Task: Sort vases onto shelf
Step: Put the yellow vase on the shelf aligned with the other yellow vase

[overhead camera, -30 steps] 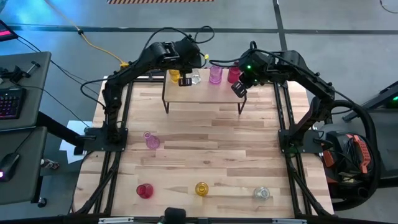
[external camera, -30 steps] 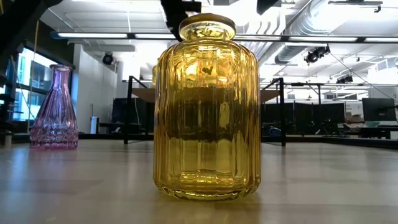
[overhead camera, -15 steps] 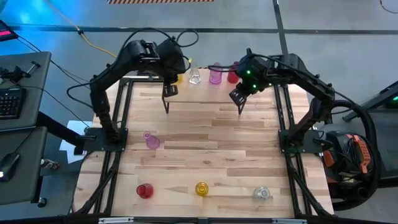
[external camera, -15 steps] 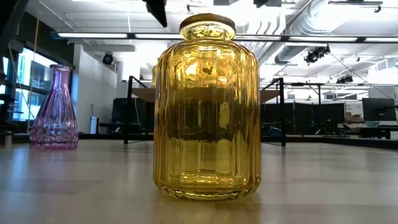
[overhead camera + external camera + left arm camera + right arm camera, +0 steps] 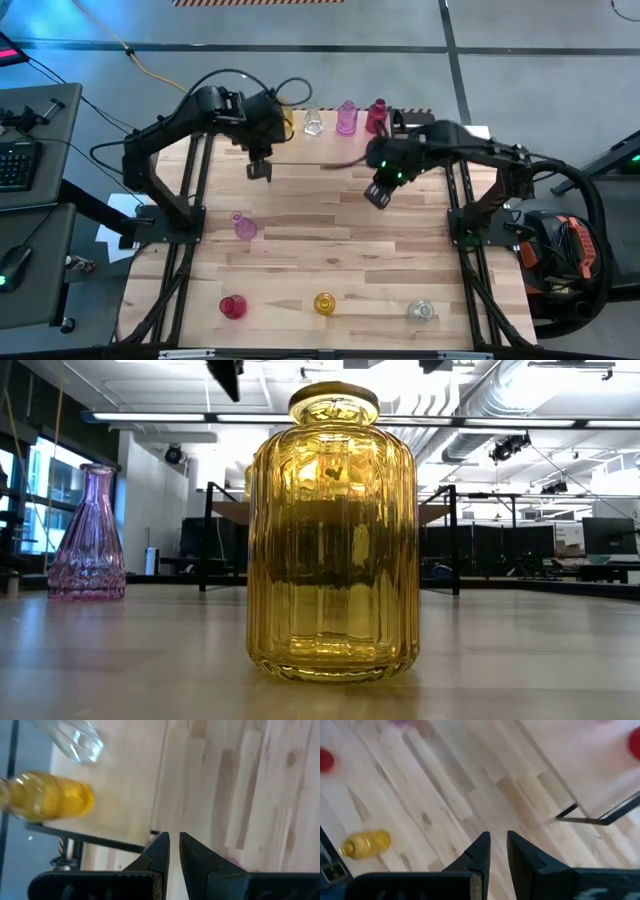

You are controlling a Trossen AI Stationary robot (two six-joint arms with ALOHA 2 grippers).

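Note:
The shelf (image 5: 320, 150) stands at the table's far middle. On it, in a row, stand a yellow vase (image 5: 285, 121), a clear one (image 5: 313, 122), a pink one (image 5: 346, 117) and a red one (image 5: 377, 115). Lower on the tabletop stand a pink vase (image 5: 243, 226), a red one (image 5: 232, 306), a yellow one (image 5: 325, 302) and a clear one (image 5: 421, 311). My left gripper (image 5: 260, 170) hangs shut and empty off the shelf's near left corner. My right gripper (image 5: 378, 193) hangs shut and empty just nearer than the shelf's right end.
Black frame rails (image 5: 190, 200) run along both sides of the table, with the arm bases on them. The low view is filled by the near yellow vase (image 5: 330, 530), with the pink vase (image 5: 88, 535) behind it to the left. Bare wood (image 5: 330, 245) lies between shelf and near vases.
My left gripper has drawn back from above the shelf's vases toward the table's near and left edges. My right gripper has come away from the shelf's right end toward the near edge, sinking a little. Both stay shut and empty. No vase has moved.

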